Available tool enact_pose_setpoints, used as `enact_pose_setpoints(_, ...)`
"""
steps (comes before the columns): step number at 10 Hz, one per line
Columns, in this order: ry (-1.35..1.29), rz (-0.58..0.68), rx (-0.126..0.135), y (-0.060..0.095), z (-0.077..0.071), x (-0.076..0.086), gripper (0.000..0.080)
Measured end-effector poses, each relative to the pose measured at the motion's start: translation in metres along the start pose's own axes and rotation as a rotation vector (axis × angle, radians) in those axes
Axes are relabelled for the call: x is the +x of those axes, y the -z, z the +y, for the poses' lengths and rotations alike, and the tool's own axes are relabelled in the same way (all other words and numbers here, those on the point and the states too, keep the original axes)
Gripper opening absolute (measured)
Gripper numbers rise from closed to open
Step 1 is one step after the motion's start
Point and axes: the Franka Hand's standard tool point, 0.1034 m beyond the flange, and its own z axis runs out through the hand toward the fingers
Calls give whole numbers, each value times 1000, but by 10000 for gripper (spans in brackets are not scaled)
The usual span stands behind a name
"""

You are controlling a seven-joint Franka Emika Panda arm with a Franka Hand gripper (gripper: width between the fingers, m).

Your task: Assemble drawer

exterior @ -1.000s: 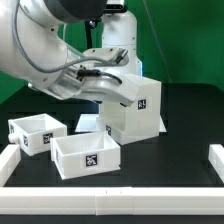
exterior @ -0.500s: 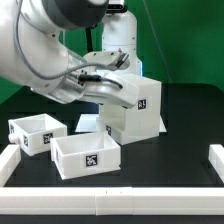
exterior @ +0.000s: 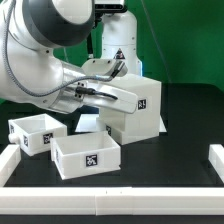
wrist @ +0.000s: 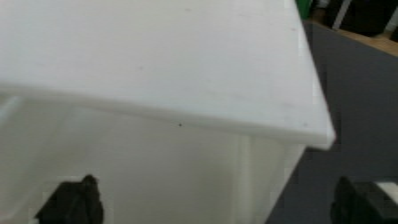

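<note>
Here, nearest on the black table point(exterior: 185, 150), a white open-topped plastic drawer box point(exterior: 87, 157) and a second white drawer box point(exterior: 37, 131) lie loose, apparently both uninserted. Behind them stands the white box-shaped cabinet shell point(exterior: 135, 105), beside the end effector point(wrist: 217, 200), which is spread and grasping nothing.

white cabinet point(exterior: 135, 105) behind two drawers point(exterior: 85, 156) (tagged)

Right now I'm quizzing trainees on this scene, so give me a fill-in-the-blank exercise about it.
1. The loose drawers standing on the table number ___.
2. The table's surface is coloured ___.
3. Close to the drawer case, the gripper has its fingers spread wide, so it is ___.
Missing words: two; black; open.
</note>
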Motion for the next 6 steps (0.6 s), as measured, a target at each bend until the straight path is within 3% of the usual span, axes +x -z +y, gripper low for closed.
enact_pose_setpoints(3,-16,-41,8,-3,5,4,649)
enact_pose_setpoints(5,-46,-118,72,-5,7,15,649)
enact_pose_setpoints(6,-57,-149,88,-8,9,19,649)
